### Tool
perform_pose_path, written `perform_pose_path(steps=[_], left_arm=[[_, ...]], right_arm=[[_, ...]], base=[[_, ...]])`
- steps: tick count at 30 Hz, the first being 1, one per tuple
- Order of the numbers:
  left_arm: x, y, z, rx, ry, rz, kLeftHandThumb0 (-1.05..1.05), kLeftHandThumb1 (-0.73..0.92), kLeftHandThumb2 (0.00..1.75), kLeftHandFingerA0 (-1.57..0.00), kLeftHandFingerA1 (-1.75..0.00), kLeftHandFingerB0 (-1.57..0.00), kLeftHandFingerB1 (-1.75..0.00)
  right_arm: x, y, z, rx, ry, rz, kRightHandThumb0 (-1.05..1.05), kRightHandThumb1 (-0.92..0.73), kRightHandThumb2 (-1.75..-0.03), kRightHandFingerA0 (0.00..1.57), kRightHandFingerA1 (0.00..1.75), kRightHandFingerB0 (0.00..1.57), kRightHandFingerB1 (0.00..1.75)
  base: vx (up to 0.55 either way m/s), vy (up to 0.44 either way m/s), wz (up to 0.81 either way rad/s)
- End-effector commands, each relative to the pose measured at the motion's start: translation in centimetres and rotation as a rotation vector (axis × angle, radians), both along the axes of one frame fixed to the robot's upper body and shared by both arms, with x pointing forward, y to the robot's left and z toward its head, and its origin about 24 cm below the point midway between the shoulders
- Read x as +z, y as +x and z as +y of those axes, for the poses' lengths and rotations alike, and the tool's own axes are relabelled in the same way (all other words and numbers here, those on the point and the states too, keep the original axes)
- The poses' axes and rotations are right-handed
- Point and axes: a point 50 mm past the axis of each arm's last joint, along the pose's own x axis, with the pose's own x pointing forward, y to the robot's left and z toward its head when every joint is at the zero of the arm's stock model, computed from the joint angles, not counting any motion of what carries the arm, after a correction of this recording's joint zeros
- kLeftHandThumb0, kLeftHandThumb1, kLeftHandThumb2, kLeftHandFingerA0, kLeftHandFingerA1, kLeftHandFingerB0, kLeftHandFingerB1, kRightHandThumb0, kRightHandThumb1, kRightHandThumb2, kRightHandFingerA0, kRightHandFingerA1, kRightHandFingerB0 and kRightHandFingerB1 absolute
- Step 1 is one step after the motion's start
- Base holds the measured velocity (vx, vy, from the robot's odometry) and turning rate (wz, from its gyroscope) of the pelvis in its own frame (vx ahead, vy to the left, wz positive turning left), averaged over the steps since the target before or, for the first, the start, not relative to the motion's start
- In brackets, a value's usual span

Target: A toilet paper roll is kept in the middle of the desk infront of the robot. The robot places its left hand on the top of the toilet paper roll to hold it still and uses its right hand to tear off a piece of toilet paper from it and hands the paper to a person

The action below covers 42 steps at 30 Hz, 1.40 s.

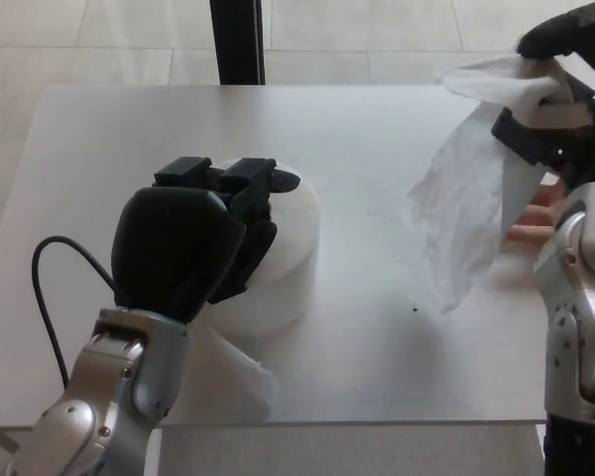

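This looks like an indoor test or demonstration room in a lab or office rather than a home. A plain, pale grey desk (pixel 377 129) with a bare, smooth top stands on a floor of large light tiles (pixel 109 40) with thin joints, seen beyond the desk's far edge. A dark upright post (pixel 236 40) rises behind the far edge. A black cable (pixel 42 297) loops over the desk near its left edge, the sort of wiring found around test equipment.

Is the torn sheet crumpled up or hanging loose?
Hanging loose: the sheet drapes down from the right hand, pinched only at its top.
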Motion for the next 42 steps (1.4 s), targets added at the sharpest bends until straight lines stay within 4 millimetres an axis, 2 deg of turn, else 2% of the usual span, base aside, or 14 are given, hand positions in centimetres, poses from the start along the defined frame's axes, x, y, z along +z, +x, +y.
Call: perform_pose_path(steps=[1,3,10,16,20,23,27,30,31,33,36,39,41,42], left_arm=[[-5.8,-3.3,1.3,-0.088,0.261,0.088,-0.3,0.6,0.85,-0.63,-0.79,-0.54,-0.6],[-5.6,-3.4,1.5,-0.076,0.256,0.104,-0.29,0.58,0.88,-0.62,-0.78,-0.53,-0.6],[-5.6,-3.5,2.7,-0.056,0.267,0.097,-0.29,0.57,0.88,-0.63,-0.8,-0.54,-0.61],[-5.5,-3.5,2.4,-0.061,0.266,0.103,-0.3,0.59,0.86,-0.63,-0.78,-0.53,-0.61],[-5.4,-3.4,2.5,-0.066,0.265,0.085,-0.3,0.59,0.87,-0.62,-0.79,-0.53,-0.63],[-5.4,-3.3,2.6,-0.066,0.264,0.092,-0.3,0.57,0.9,-0.61,-0.81,-0.52,-0.63],[-5.4,-3.5,2.7,-0.068,0.262,0.097,-0.28,0.56,0.91,-0.61,-0.81,-0.52,-0.64],[-5.4,-3.7,3.0,-0.068,0.265,0.11,-0.28,0.55,0.93,-0.61,-0.82,-0.52,-0.64],[-5.4,-3.8,3.1,-0.063,0.258,0.115,-0.27,0.54,0.93,-0.62,-0.81,-0.53,-0.63],[-5.5,-3.9,3.2,-0.059,0.25,0.114,-0.27,0.47,1.04,-0.63,-0.8,-0.5,-0.68],[-5.5,-4.0,3.2,-0.064,0.25,0.125,-0.27,0.47,1.03,-0.62,-0.79,-0.5,-0.67],[-5.6,-4.3,3.4,-0.074,0.257,0.135,-0.27,0.47,1.03,-0.62,-0.77,-0.5,-0.67],[-5.7,-4.4,3.5,-0.076,0.257,0.135,-0.27,0.48,1.03,-0.62,-0.78,-0.5,-0.67],[-5.9,-4.4,3.7,-0.076,0.263,0.123,-0.27,0.47,1.03,-0.63,-0.79,-0.51,-0.68]], right_arm=[[7.3,0.6,-1.4,-0.051,0.607,-0.315,-0.09,-0.42,-1.44,1.03,1.75,0.78,1.68],[8.5,2.3,-3.0,-0.005,0.22,-0.276,-0.09,-0.47,-1.4,1.02,1.75,0.79,1.55],[7.8,5.2,-6.8,-0.044,-0.314,-0.219,-0.14,-0.34,-1.44,0.97,1.72,0.85,1.54],[6.2,5.5,-8.4,-0.107,-0.686,-0.207,-0.12,-0.38,-1.39,0.9,1.65,0.84,1.51],[2.8,5.0,-7.8,-0.001,-0.843,-0.125,-0.19,-0.48,-1.18,0.84,1.68,0.74,1.54],[0.1,4.3,-7.4,0.156,-0.97,-0.033,-0.14,-0.45,-1.22,0.84,1.72,0.75,1.52],[-2.6,3.4,-7.5,0.299,-1.154,0.159,-0.1,-0.64,-0.96,0.87,1.69,0.69,1.5],[-4.7,3.0,-8.1,0.411,-1.261,0.308,-0.12,-0.6,-1.01,0.86,1.64,0.78,1.43],[-5.4,2.7,-8.3,0.425,-1.283,0.313,-0.13,-0.54,-1.06,0.91,1.58,0.85,1.27],[-6.8,2.3,-9.0,0.438,-1.344,0.434,-0.13,-0.68,-0.8,0.86,1.45,0.84,0.9],[-7.5,2.1,-9.4,0.417,-1.445,0.511,-0.23,-0.7,-0.62,0.78,1.38,0.64,0.57],[-7.7,2.0,-9.9,0.415,-1.546,0.674,-0.3,-0.69,-0.6,0.34,0.7,0.46,0.43],[-7.6,2.0,-10.2,0.4,-1.652,0.756,-0.45,-0.7,-0.62,0.19,0.58,0.33,0.38],[-7.2,1.8,-10.2,0.404,-1.755,0.872,-0.58,-0.67,-0.6,0.0,0.22,0.18,0.28]], base=[[0.0,0.0,0.0],[0.0,0.0,0.0],[0.0,0.0,0.0],[0.0,0.0,0.0],[0.0,0.0,0.0],[0.0,0.0,0.0],[0.0,0.0,0.0],[0.0,0.0,0.0],[0.0,0.0,0.0],[0.0,0.0,0.0],[0.0,0.0,0.0],[0.0,0.0,0.0],[0.0,0.0,0.0],[0.0,0.0,0.0]])
